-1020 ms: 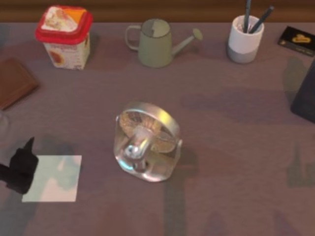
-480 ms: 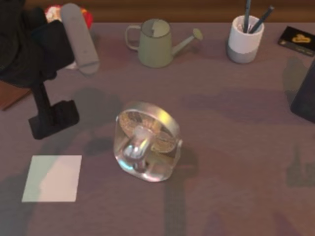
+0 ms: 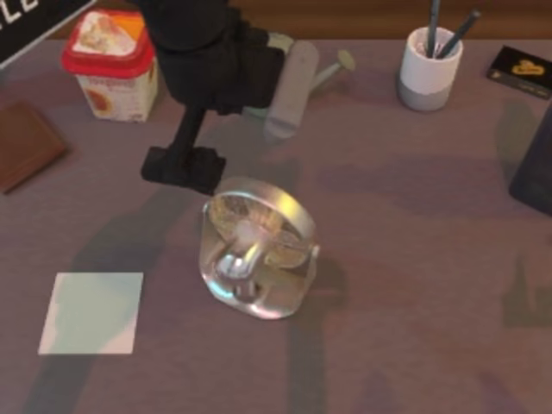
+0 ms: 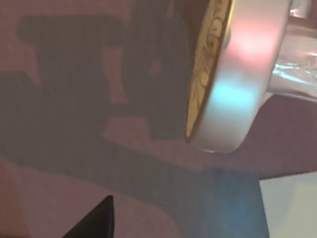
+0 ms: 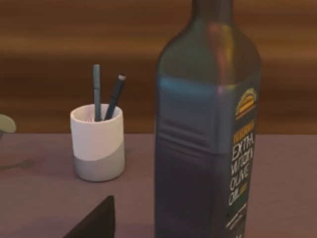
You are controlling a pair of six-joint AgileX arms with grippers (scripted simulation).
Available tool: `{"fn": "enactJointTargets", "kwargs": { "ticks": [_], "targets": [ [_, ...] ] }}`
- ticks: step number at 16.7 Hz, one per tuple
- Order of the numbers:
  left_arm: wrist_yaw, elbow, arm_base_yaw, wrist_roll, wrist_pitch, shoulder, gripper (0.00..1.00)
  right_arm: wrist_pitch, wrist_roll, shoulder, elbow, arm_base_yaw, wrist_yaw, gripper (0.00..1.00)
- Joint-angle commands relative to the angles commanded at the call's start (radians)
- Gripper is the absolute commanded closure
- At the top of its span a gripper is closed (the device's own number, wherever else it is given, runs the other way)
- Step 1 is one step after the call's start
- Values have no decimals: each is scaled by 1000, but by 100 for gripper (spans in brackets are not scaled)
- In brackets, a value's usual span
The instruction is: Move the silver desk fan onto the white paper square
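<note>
The silver desk fan (image 3: 259, 250) stands mid-table, its chrome ring tilted over a rounded base. In the left wrist view its ring (image 4: 237, 74) fills the upper part, golden blades showing on one face. The white paper square (image 3: 92, 312) lies flat at the front left, well apart from the fan, and one corner of the paper square (image 4: 292, 203) shows in the left wrist view. My left gripper (image 3: 183, 166) hangs open just behind and left of the fan, holding nothing; one dark fingertip (image 4: 99, 220) shows. My right gripper is outside the top view, with only one fingertip (image 5: 99, 218) visible.
A red-lidded tub (image 3: 112, 65) stands at the back left, a brown pad (image 3: 21, 142) at the left edge. The olive watering can's spout (image 3: 345, 59) pokes out from under my left arm. A pen cup (image 3: 429, 67), a black card (image 3: 520, 69) and a dark oil bottle (image 5: 208, 129) are on the right.
My left arm has swung from the front left beside the paper, up past the red-lidded tub, and across to just behind the fan. The fan and the paper have not moved.
</note>
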Motion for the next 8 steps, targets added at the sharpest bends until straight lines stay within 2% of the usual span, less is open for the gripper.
{"fn": "enactJointTargets", "kwargs": {
  "ticks": [4, 8],
  "targets": [
    [-8, 171, -42, 109, -107, 180, 0, 0, 0, 0, 0, 0, 0, 0],
    [-9, 205, -50, 131, -129, 217, 0, 0, 0, 0, 0, 0, 0, 0]
  ]
}}
